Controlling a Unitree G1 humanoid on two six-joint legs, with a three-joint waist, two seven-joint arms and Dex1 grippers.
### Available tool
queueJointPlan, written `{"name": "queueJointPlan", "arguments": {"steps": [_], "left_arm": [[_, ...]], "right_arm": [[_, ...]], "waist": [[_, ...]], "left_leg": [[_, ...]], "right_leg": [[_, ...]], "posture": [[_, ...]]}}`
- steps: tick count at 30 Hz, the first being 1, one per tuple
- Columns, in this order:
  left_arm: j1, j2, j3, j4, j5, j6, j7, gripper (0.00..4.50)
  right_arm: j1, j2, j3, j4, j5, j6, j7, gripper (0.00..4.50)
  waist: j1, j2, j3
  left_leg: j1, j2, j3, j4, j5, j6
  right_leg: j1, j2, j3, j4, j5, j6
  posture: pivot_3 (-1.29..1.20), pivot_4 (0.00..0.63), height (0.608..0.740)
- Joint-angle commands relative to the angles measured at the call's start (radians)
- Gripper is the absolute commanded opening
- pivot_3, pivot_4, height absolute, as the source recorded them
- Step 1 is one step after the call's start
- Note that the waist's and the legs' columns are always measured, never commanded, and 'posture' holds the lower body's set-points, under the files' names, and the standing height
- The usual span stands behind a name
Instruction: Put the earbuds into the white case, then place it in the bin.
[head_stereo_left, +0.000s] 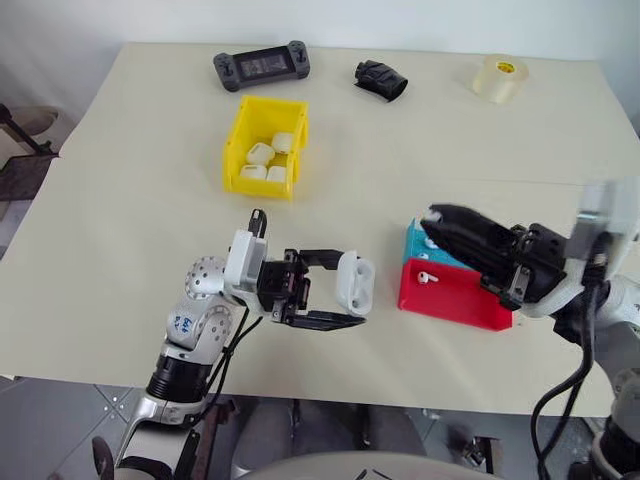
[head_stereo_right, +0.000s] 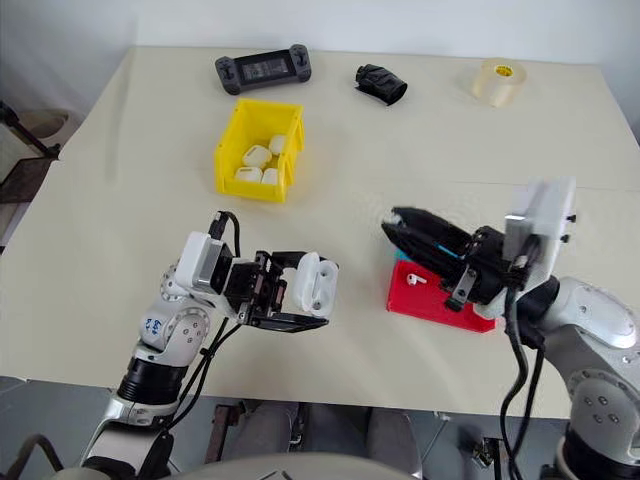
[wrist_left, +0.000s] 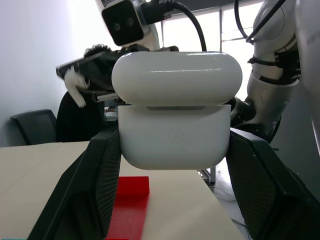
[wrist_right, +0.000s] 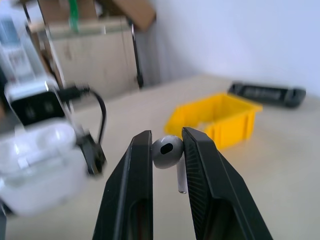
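Gripping a small rounded glossy white plastic case (head_stereo_left: 355, 281) between its two black fingers, the left gripper (head_stereo_left: 338, 287) is held above the bare front part of the cream tabletop (head_stereo_left: 120, 250), with the case's hinged lid wide open in the left wrist view. Its fingers press on the case's two sides. The right gripper (wrist_right: 166, 150) is raised over the table's right side and pinches a tiny glossy white plastic earbud (wrist_right: 167, 151) by its rounded head, the short stem hanging between the fingers; those fingers are closed on it and point toward the left gripper, apart from the case. Under the right gripper sits a shallow red plastic tray (head_stereo_left: 455, 296) with another white earbud (head_stereo_left: 425, 276) lying in it, and a shallow blue plastic tray (head_stereo_left: 418, 243) touches its far edge. Farther back, left of centre, stands the small bright yellow open-topped rectangular plastic bin (head_stereo_left: 241, 128), well apart from both grippers and holding several other white cases (head_stereo_left: 262, 153). Along the table's far edge lie a dark grey handheld game controller (head_stereo_left: 261, 67), a crumpled black object (head_stereo_left: 380, 80) I cannot identify, and a roll of clear yellowish tape (head_stereo_left: 500, 76), each well apart from the next
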Motion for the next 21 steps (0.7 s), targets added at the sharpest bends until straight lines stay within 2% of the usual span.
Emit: {"name": "queueJointPlan", "arguments": {"steps": [1, 10, 12, 21], "left_arm": [[-0.021, -0.01, 0.007, -0.003, -0.038, 0.017, -0.02, 2.78], [-0.096, -0.044, 0.028, 0.051, -0.061, 0.063, -0.023, 2.78], [-0.117, -0.048, 0.03, 0.066, -0.058, 0.066, -0.033, 2.78], [-0.15, -0.066, 0.035, 0.066, -0.064, 0.098, -0.029, 2.78]], "right_arm": [[-0.014, 0.047, 0.041, -0.071, 0.073, -0.092, -0.089, 0.49], [0.016, 0.09, 0.231, -0.1, 0.01, -0.205, -0.123, 0.49], [0.012, 0.129, 0.271, -0.097, -0.007, -0.254, -0.122, 0.49], [0.052, 0.156, 0.37, -0.076, -0.058, -0.335, -0.096, 0.49]], "waist": [[-0.001, 0.0, 0.0], [-0.002, 0.0, 0.0], [-0.003, 0.0, 0.0], [-0.005, 0.0, 0.0]], "left_leg": [[0.0, 0.0, 0.0, 0.0, 0.0, 0.0], [0.0, 0.0, 0.0, 0.0, 0.0, 0.0], [0.0, 0.0, 0.0, -0.001, 0.0, 0.0], [0.0, 0.0, 0.0, -0.002, 0.0, -0.001]], "right_leg": [[0.0, 0.0, 0.0, 0.0, 0.0, 0.0], [-0.001, 0.0, 0.001, 0.0, 0.0, 0.0], [-0.001, 0.001, 0.001, 0.0, 0.0, 0.0], [-0.001, 0.001, 0.001, 0.001, 0.0, 0.0]], "posture": [[0.0, 0.15, 0.74], [0.0, 0.15, 0.74], [0.0, 0.15, 0.74], [0.0, 0.15, 0.74]]}}
